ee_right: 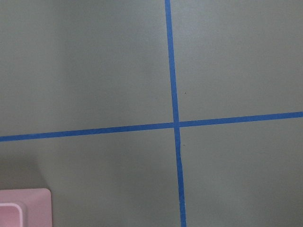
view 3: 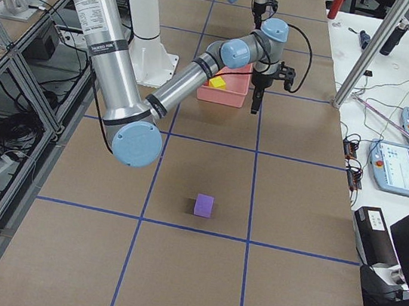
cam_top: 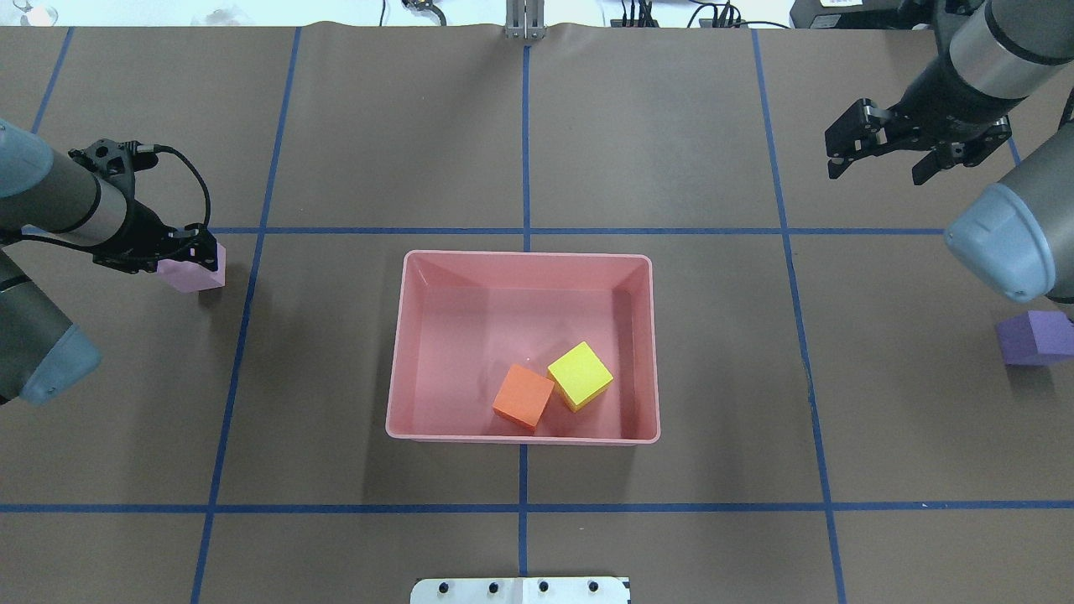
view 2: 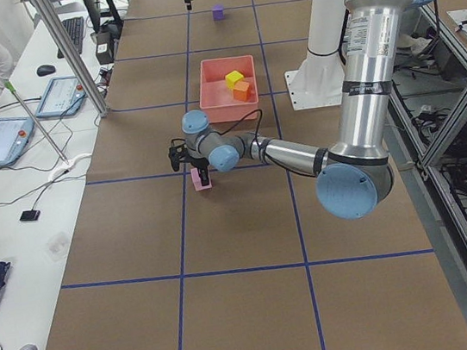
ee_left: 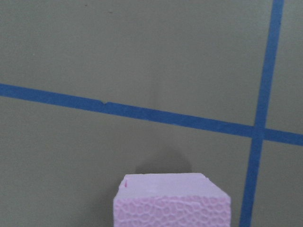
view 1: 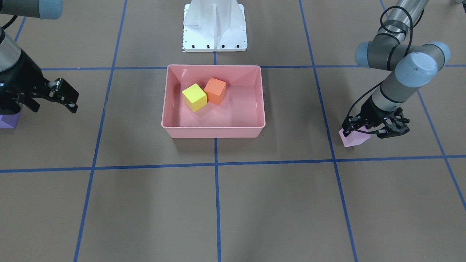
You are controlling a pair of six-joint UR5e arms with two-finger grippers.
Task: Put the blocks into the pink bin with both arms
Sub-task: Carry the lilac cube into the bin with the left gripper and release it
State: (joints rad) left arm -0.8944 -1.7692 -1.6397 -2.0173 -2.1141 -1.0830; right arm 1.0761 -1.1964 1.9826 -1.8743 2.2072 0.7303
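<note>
The purple block (view 1: 8, 122) at the table's right end was cut by the picture's edge and partly covered by the right gripper (view 1: 54, 108), the left gripper (cam_top: 186, 254) hid part of the pale pink block (cam_top: 200, 275), which it had gripped, and the right wrist view caught only a corner of the pink bin (ee_right: 26, 208).

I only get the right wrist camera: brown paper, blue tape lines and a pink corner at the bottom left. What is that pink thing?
Observer: A corner of the bin. An orange block and a yellow block lie inside it.
Visitor: Is this arm's pincer carrying anything?
Observer: No. The right pincer is open and empty.
Visitor: Are there any more blocks?
Observer: Two. The purple block lies outside the bin on the robot's right. The left pincer is down at the pink block, and it has gripped it.
</note>
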